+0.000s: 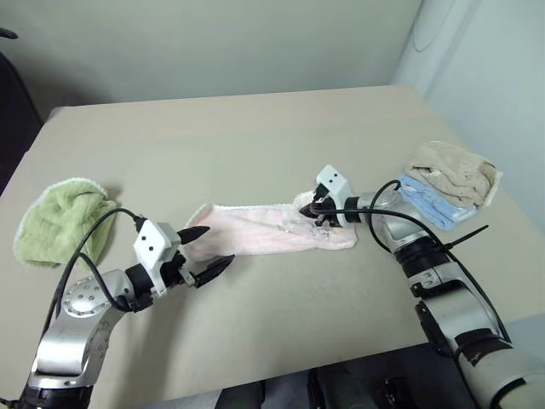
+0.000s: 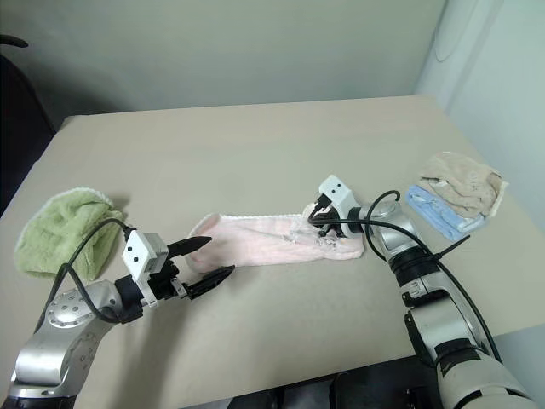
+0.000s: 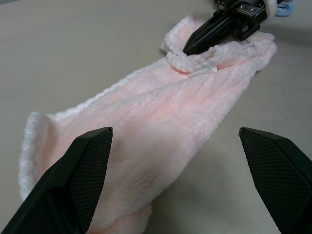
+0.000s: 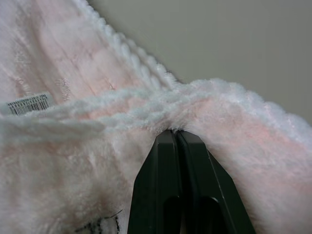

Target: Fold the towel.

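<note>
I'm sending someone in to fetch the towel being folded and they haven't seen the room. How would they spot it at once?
On the beige table, look at the middle of the near half, between the two robot arms. The towel lies there as a long, narrow strip. It is pale pink with white edging, unlike the lime-green towel at the table's left or the tan towel stacked at the right, and the right gripper pinches its edge.

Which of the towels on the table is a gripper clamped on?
The pink towel: right gripper pinches its edge. Green towel and tan towel lie untouched.
</note>
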`<action>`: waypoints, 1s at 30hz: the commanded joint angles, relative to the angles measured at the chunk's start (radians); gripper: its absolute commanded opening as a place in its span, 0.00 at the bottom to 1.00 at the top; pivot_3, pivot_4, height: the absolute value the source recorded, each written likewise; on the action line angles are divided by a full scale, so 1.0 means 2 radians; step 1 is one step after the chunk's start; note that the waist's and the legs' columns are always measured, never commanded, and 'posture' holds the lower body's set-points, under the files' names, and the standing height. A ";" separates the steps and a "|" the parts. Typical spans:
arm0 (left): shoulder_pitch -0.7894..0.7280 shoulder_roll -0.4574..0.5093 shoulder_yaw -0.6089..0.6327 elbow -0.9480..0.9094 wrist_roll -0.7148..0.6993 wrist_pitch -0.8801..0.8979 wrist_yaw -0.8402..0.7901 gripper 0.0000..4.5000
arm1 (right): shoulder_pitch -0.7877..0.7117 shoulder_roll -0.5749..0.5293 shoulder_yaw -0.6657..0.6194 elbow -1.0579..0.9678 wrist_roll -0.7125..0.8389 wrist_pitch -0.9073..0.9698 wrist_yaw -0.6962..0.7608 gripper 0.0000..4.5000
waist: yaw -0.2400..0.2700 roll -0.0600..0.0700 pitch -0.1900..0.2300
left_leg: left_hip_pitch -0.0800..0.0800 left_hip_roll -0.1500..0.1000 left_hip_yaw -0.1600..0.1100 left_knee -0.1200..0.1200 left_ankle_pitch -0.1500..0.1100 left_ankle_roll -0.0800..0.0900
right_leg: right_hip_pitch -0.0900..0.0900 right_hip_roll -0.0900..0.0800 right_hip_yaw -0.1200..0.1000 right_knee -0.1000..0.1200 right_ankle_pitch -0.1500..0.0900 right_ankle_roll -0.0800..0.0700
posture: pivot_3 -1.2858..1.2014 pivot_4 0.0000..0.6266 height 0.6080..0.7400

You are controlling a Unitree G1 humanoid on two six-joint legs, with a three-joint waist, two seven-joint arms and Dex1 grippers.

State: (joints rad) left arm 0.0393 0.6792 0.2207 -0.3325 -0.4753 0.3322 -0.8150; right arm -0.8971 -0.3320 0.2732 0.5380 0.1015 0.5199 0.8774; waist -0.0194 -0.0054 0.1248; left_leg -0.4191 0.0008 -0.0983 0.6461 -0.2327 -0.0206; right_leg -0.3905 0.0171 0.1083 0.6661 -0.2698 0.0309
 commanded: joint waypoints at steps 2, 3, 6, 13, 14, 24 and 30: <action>0.006 -0.005 0.007 -0.025 -0.009 0.003 0.008 1.00 | 0.007 -0.017 -0.039 -0.055 0.024 -0.021 0.019 0.04 | 0.001 0.000 0.000 | 0.000 0.000 0.000 0.000 0.000 0.000 | 0.000 0.000 0.000 0.000 0.000 0.000 | 0.52 0.24 1.00; 0.006 -0.007 0.009 -0.027 -0.012 0.004 0.010 1.00 | 0.009 -0.024 -0.051 -0.073 0.033 -0.020 0.026 0.04 | 0.001 0.000 0.000 | 0.000 0.000 0.000 0.000 0.000 0.000 | 0.000 0.000 0.000 0.000 0.000 0.000 | 0.52 0.24 1.00; 0.003 -0.018 0.023 -0.030 -0.033 0.017 0.023 1.00 | 0.016 -0.049 -0.079 -0.120 0.061 -0.001 0.044 0.04 | 0.001 0.000 0.000 | 0.000 0.000 0.000 0.000 0.000 0.000 | 0.000 0.000 0.000 0.000 0.000 0.000 | 0.52 0.24 1.00; -0.024 -0.055 0.064 -0.023 -0.098 0.085 0.101 1.00 | 0.065 -0.077 -0.071 -0.122 0.057 0.009 0.051 0.04 | 0.001 0.000 0.000 | 0.001 0.000 0.000 0.000 0.000 -0.001 | 0.001 0.000 0.000 0.000 0.000 0.000 | 0.52 0.24 1.00; -0.029 -0.060 0.070 -0.020 -0.107 0.096 0.114 1.00 | 0.072 -0.073 -0.064 -0.108 0.051 0.004 0.048 0.04 | 0.001 0.000 0.000 | 0.001 0.000 0.000 0.000 0.000 -0.001 | 0.002 0.000 0.000 0.000 0.000 0.000 | 0.52 0.24 1.00; -0.052 -0.058 0.138 -0.031 -0.214 0.233 0.230 1.00 | 0.071 -0.027 -0.045 0.004 0.013 -0.062 0.031 0.04 | -0.005 -0.001 -0.001 | 0.006 0.000 0.000 0.000 0.000 -0.001 | 0.006 0.000 0.000 0.000 0.000 0.000 | 0.52 0.24 1.00; -0.043 -0.053 0.195 -0.050 -0.342 0.318 0.327 1.00 | 0.057 -0.044 -0.085 -0.063 0.059 -0.050 0.061 0.04 | -0.003 -0.001 0.000 | 0.009 0.000 0.000 0.000 0.000 0.000 | 0.010 0.000 0.000 -0.002 0.000 0.000 | 0.52 0.24 1.00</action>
State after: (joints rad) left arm -0.0550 0.5571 0.5607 -0.3969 -1.0729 0.9177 -0.2258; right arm -0.7563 -0.3998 0.1505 0.4864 0.1746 0.4117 0.9721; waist -0.0263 -0.0066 0.1241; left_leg -0.4007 0.0006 -0.0975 0.6450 -0.2330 -0.0219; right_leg -0.3711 0.0178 0.1088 0.6627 -0.2700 0.0304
